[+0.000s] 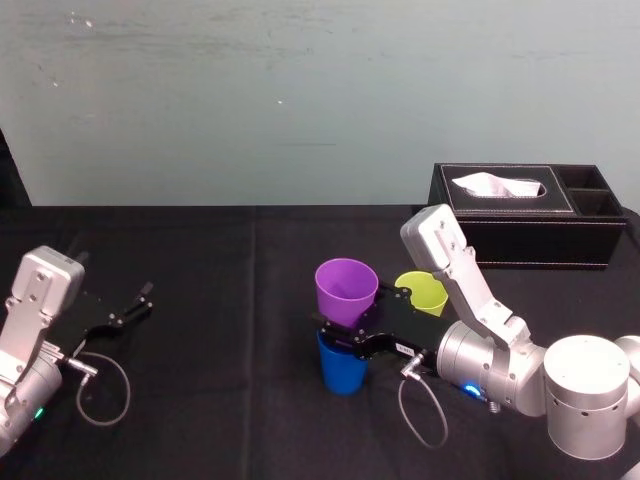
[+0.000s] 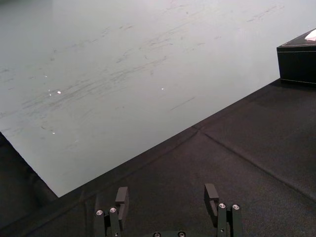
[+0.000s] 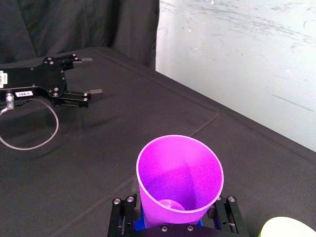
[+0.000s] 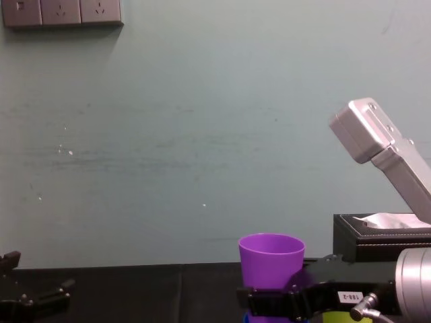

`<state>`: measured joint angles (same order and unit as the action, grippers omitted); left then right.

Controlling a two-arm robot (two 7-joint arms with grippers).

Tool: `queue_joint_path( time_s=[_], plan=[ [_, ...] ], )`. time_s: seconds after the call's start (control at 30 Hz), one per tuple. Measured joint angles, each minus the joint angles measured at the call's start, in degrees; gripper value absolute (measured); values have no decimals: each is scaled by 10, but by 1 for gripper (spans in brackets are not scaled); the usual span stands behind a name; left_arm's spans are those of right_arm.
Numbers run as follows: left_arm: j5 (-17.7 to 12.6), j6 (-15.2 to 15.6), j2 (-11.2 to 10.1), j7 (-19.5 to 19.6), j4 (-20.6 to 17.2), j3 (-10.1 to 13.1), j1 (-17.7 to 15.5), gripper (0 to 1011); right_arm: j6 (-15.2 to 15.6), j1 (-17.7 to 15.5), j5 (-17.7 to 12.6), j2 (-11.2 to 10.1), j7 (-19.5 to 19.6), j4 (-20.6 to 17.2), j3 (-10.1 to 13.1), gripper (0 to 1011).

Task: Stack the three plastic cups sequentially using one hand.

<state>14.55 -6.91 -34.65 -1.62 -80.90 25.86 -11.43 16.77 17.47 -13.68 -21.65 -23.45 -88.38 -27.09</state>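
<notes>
Bench (image 1: 200,400): black cloth, carries everything. Tissue box (image 1: 520,215): upper right of head frame, well clear of work. Right hand (image 1: 345,335): frame centre, clamped low on purple cup (image 1: 346,290), holding it upright over blue cup (image 1: 342,368). I judge this is for nesting; I cannot tell how deep it sits. Left hand (image 1: 128,305): lower left, fingers spread, empty, idle. Yellow-green cup (image 1: 421,292): right of purple cup, standing alone, unstacked.

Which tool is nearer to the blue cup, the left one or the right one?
Right. The right tool holds the purple cup just above the blue cup; the left tool is far off to its left, open.
</notes>
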Motion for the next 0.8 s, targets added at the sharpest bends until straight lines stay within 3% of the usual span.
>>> queue_joint_path(
  time_s=[0.8],
  plan=[
    [0, 0, 0, 0, 0, 0, 0, 1000, -26, -2, 9, 7, 1, 18, 3, 718]
  ],
)
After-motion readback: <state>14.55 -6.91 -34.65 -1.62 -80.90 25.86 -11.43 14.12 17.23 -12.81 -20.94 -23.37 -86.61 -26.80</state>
